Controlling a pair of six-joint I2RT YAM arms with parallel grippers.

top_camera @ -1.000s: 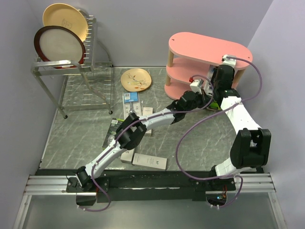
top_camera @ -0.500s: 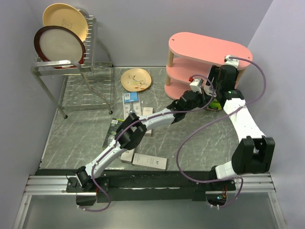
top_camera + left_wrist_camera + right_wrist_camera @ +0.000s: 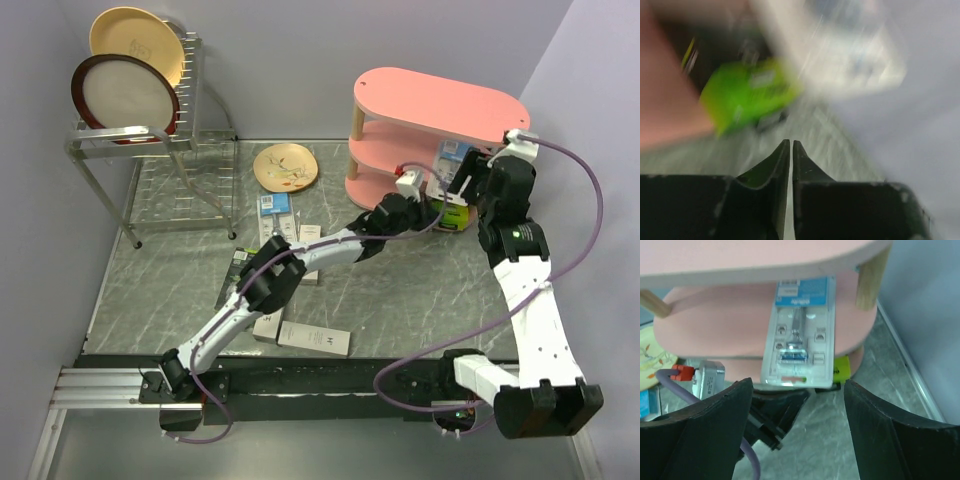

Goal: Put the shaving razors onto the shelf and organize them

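At the far right corner of the grey surface (image 3: 400, 290), by lilac walls (image 3: 300, 60), the shelf (image 3: 430, 95) is faced by the spread right claw (image 3: 797, 385); the left claw (image 3: 791, 142) is pressed together.

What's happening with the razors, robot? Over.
Right hand open, empty. Left hand shut, near lime-green box. Blue-white razor blister card on pink shelf's middle tier. Left arm crowds shelf front.

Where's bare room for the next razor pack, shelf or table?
Top board of the shelf is bare end to end. Its middle tier is free left of the blister card. The table is bare right of the slim white box. Crowded: the shelf's lower front, with the left gripper and green box, and the razor packs left of centre.
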